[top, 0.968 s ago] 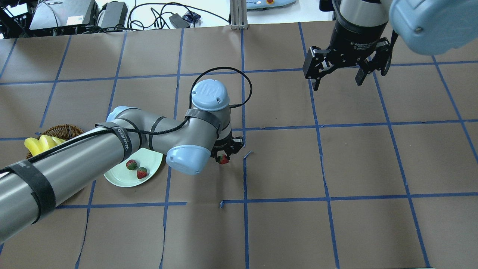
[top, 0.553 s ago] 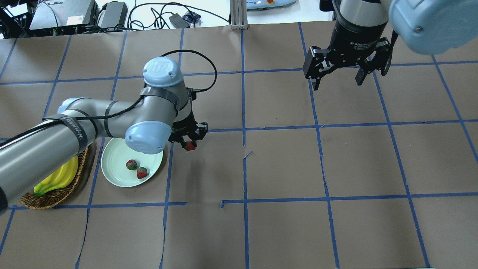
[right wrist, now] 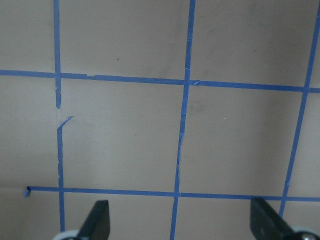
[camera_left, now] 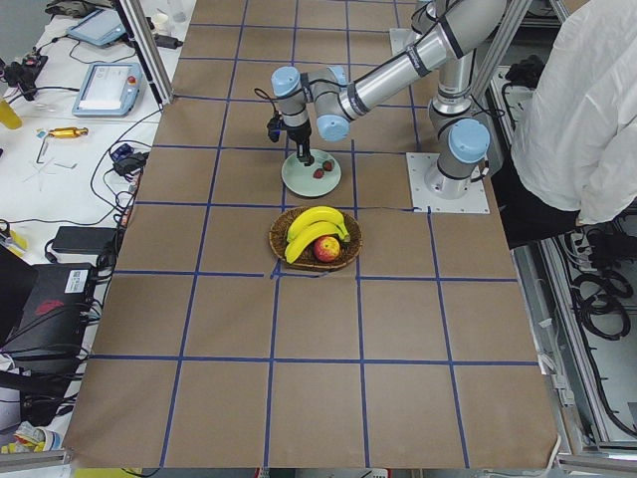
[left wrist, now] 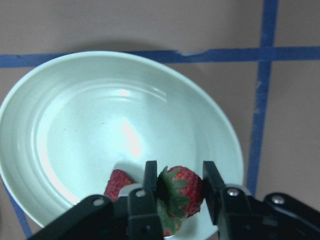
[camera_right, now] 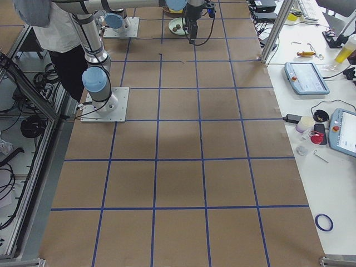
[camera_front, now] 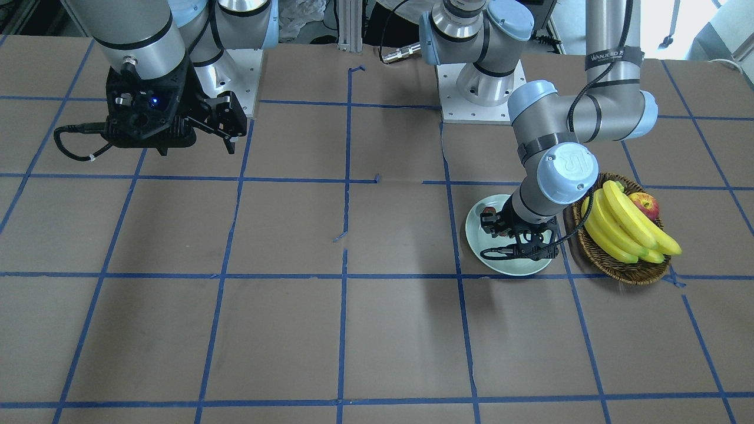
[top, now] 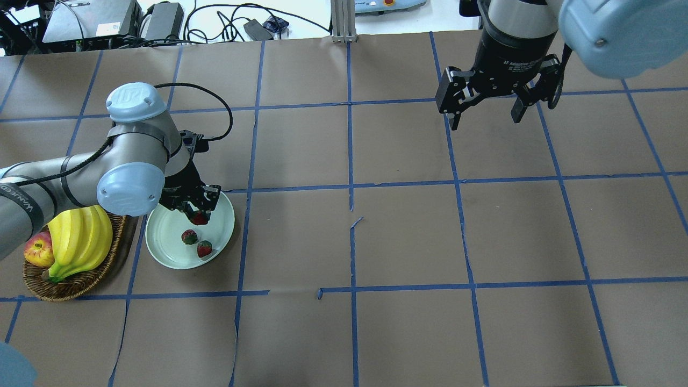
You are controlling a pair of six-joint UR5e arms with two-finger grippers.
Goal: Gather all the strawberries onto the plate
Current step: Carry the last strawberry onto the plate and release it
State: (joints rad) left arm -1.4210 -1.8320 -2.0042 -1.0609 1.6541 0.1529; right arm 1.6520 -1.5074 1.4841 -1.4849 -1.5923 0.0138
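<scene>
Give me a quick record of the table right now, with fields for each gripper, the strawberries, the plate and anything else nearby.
left gripper: shut on a strawberry, over the plate
held strawberry: red with a green top, pinched between the fingers, not yet released
plate: pale, round, beside the basket
on the plate: two strawberries, lying close together
right gripper: open, holding nothing, above bare table far from the plate
basket: wicker, holds bananas and an apple
</scene>
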